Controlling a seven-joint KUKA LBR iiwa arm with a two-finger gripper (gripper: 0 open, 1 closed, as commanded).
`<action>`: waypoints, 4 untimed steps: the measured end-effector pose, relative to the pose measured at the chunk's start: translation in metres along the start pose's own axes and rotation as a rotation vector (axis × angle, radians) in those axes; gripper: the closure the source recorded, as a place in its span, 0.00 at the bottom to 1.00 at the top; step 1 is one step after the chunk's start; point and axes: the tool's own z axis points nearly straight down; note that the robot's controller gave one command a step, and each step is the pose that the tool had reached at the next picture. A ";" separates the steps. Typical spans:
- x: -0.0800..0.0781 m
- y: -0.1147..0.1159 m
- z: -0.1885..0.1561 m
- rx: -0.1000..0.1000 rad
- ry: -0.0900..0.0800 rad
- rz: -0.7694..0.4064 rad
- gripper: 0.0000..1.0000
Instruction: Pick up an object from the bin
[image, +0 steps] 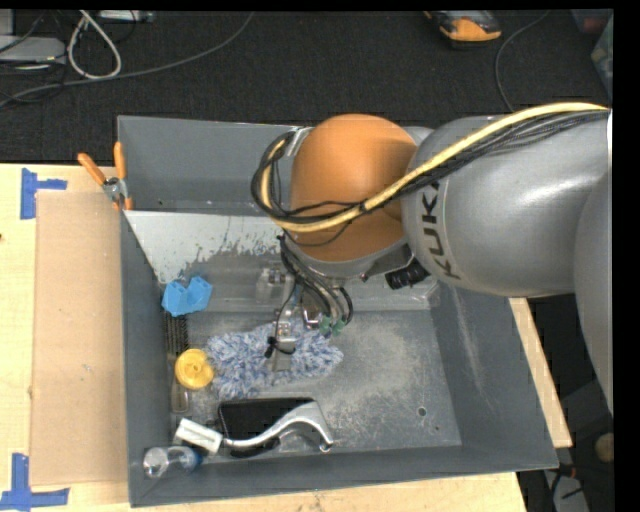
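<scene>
From my station I see the arm (520, 200) reaching from the right over the grey bin (400, 385), with its orange cover above the middle. The biggest thing under it is a shaggy blue-and-white cloth (232, 366), like a mop head, lying on the bin floor left of the middle. The hand (284, 340) is low, at the right part of this cloth and, I think, touching it. I judge this is the step of going down for the grasp, and the lift is not yet begun. How far the hand is open I cannot tell, and I see nothing held in it. On the near side lies a flat black thing (255, 412), on the far left a crumpled blue piece (187, 296), and just beside the cloth a small yellow cap (194, 369). The next move, in my opinion, calls for closing on a good bunch of the soft threads, because a thin pinch may slip.
</scene>
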 end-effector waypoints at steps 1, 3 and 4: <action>-0.002 -0.001 -0.005 -0.001 -0.008 0.005 0.00; -0.031 -0.048 0.149 -0.001 -0.011 -0.273 0.00; -0.046 -0.053 0.150 0.000 -0.014 -0.363 0.00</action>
